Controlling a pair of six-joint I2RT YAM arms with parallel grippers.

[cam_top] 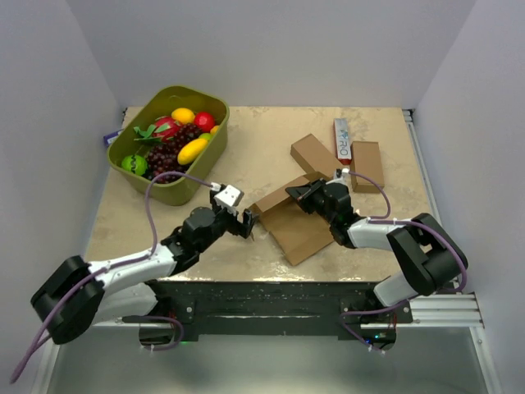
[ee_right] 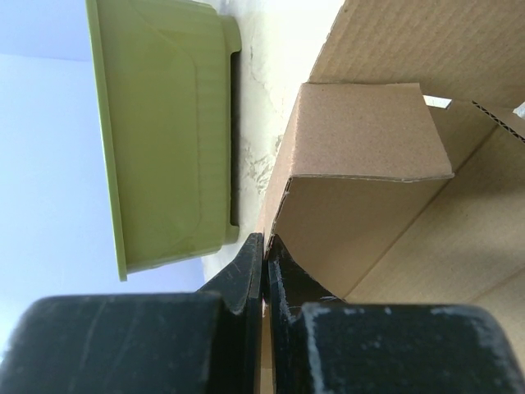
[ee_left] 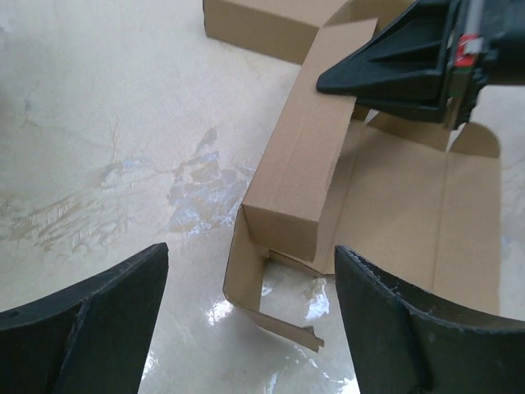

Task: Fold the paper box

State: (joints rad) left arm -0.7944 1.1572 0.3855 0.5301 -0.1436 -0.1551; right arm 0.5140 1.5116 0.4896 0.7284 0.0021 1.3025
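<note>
Near the middle of the table [cam_top: 123, 226], a little toward the front edge, lies the paper box [cam_top: 297, 234]. Most of it is flat and open. One long side wall stands up along its left edge. That wall runs from near-left to far-right, so its near end points at the left claw [cam_top: 246, 222].

Seen from the left wrist, the box sits straight ahead of that claw and stretches away from it. The small flap at the near corner lines up with the gap between the two fingers [ee_left: 107, 320]. They do not touch it. The left claw is wide open and holds nothing. It is the closer one to that corner, so I think the next job is its own: to push or tuck that end flap.

Further along the wall is the right claw [ee_left: 328, 80], which comes in over the flat part from the other side. It is shut tight. Its tips touch the top edge of the standing wall. I cannot tell if a bit of card is pinched between them.

Well off to the far left is the green bin [cam_top: 176, 195] of toy fruit.
</note>
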